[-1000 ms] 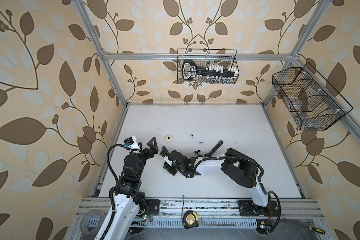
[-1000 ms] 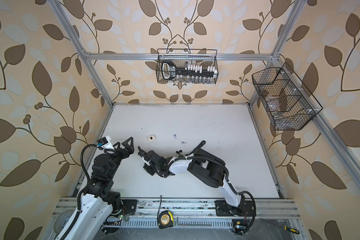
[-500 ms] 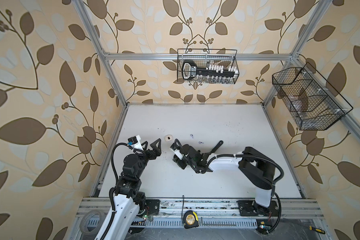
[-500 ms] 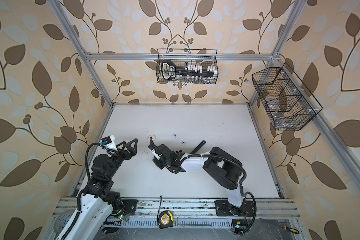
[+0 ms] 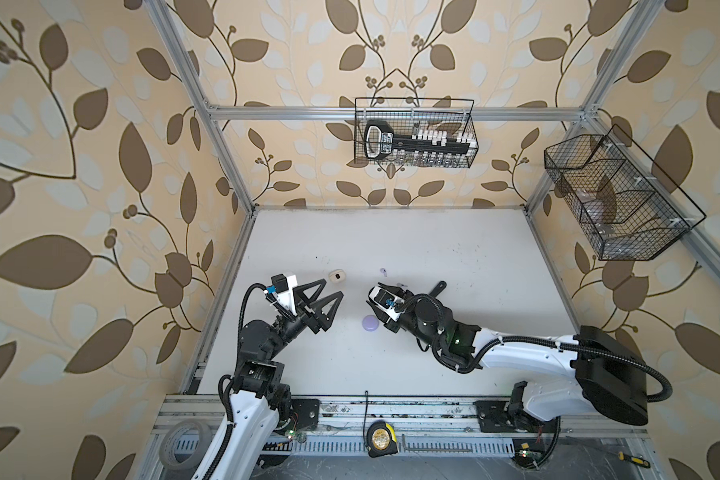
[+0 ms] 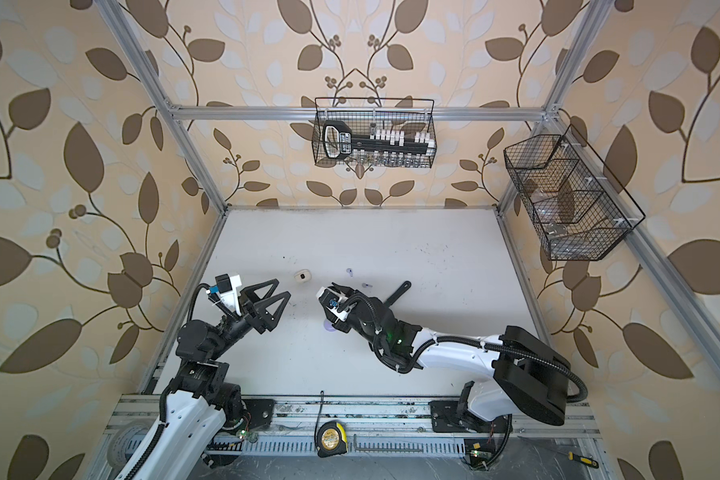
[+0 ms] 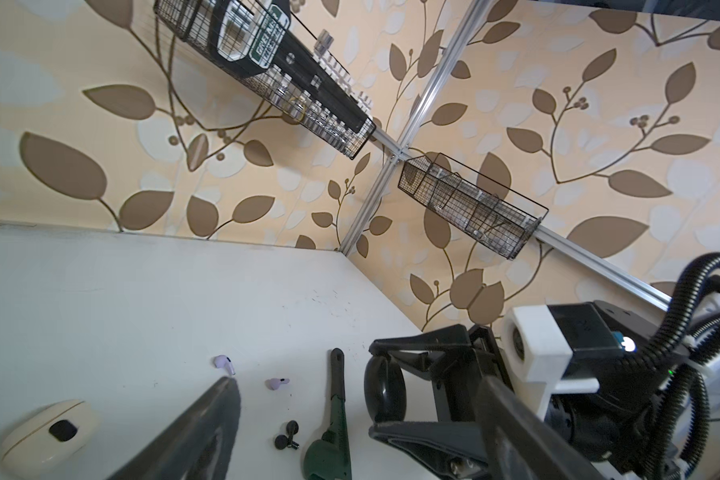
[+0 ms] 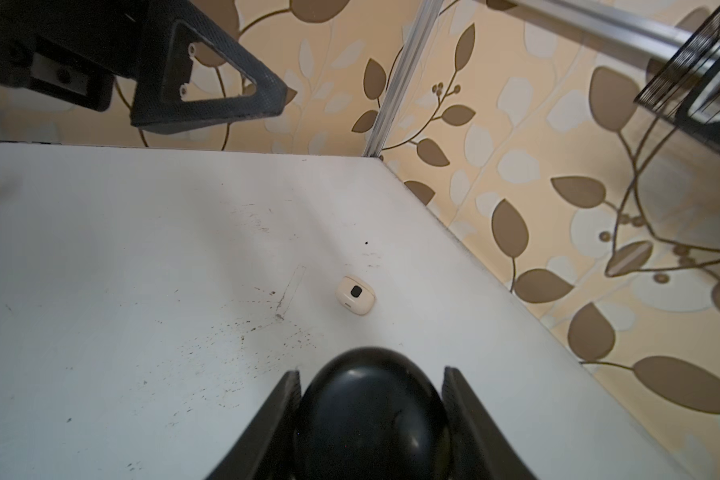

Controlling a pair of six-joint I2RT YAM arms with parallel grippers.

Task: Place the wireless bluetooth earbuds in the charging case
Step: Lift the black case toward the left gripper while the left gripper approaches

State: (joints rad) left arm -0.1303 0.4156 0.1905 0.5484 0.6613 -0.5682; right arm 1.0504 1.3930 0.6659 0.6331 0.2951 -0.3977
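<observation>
Overhead, in both top views, the left claw (image 5: 332,288) was seen spread wide and empty near a cream case (image 5: 337,276), with a lilac case (image 5: 370,323) lying on the surface (image 5: 433,241). From the left wrist, two lilac earbuds (image 7: 224,363) and two black earbuds (image 7: 285,436) were shown loose on that surface near a green tool (image 7: 333,424). From the right wrist, the right claw (image 8: 371,372) was found clenched on a black case (image 8: 375,415).

Colours on the white table (image 5: 433,249)
2 lilac earbuds (image 7: 224,364), 2 black earbuds (image 7: 281,441), a cream charging case (image 7: 26,436) with a black patch, a black charging case (image 8: 375,415), a lilac case (image 5: 370,323), a dark green wrench (image 7: 338,395); beige wallpaper (image 5: 80,166) with brown and pale leaves.
</observation>
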